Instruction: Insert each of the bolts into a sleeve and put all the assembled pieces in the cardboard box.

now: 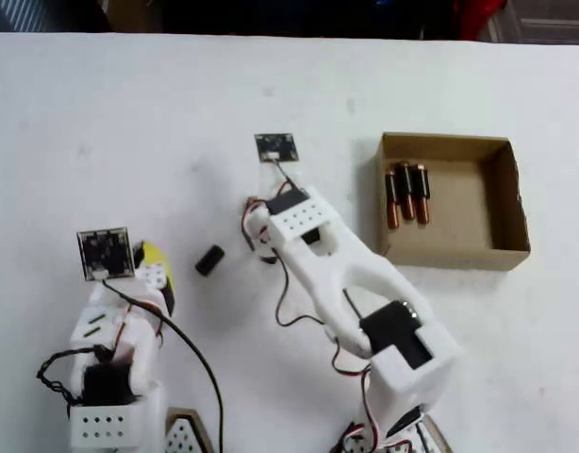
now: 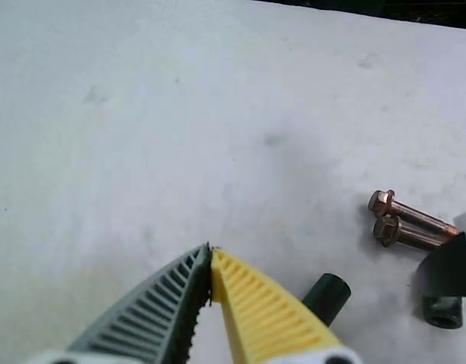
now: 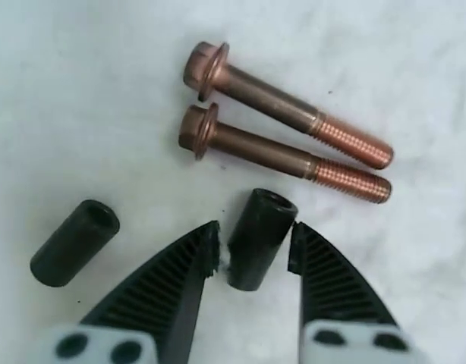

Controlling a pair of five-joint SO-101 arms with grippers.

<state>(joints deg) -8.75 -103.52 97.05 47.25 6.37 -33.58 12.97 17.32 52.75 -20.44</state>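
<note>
Bolts (image 3: 294,110), two, laid side by side on worktop (image 3: 81,91), black sleeve (image 3: 259,239) flanked by spread right tool (image 3: 253,235), left tool (image 2: 210,262) pressed together

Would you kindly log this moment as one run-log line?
right pincer: open astride sleeve | left pincer: shut | loose bolts: two | cardboard box: three pieces

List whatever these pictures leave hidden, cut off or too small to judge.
High view: the right arm covers the two loose bolts and one sleeve.
High view: the pieces in the cardboard box are too small to tell how deep each bolt sits.
Left wrist view: a finger of the right gripper hides the bolts' threaded ends.
</note>
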